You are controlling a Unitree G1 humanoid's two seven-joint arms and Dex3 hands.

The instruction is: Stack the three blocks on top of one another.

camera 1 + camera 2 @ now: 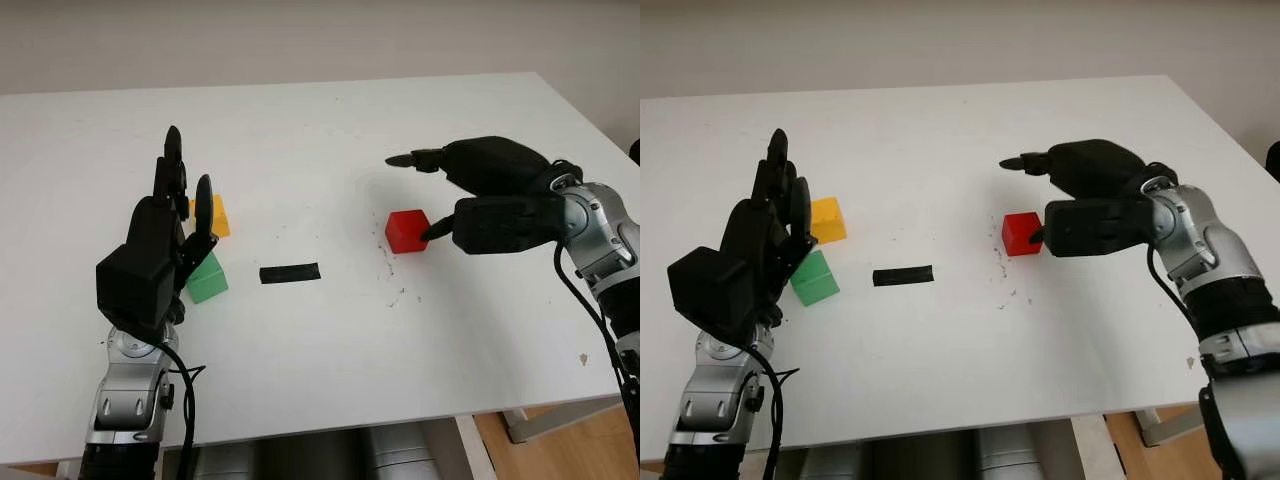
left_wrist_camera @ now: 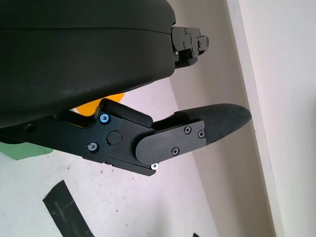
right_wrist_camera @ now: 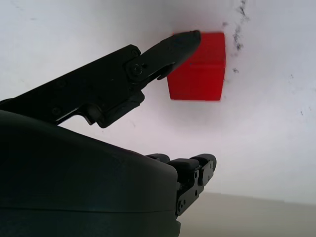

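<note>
While we look down over the white table (image 1: 330,120), we see 3 blocks, none of them stacked. The red block (image 1: 407,231) sits right of centre on the table, on its own. The yellow block (image 1: 827,220) and the green block (image 1: 815,278) sit on the left side, near each other, the yellow one farther from the robot and the green one nearer. Between the green block and the red block lies a short strip of black tape (image 1: 290,273), flat on the table. A few dark scuff marks (image 1: 392,268) speckle the surface just beside and in front of the red block.

Our right hand (image 1: 440,195) is near the red block and holds nothing; its fingers are apart. Its lower finger (image 3: 180,43) points at the block's right side, and we cannot tell whether its tip truly touches the block. The upper fingers (image 1: 415,159) reach out above and beyond the block, apart from it.

Our left hand (image 1: 170,240) points forward, about level, over the left side of the table, open and holding nothing, in front of the yellow and green blocks and partly covering both.

We can read no brand, label or writing on the blocks, the tape or the hands.
</note>
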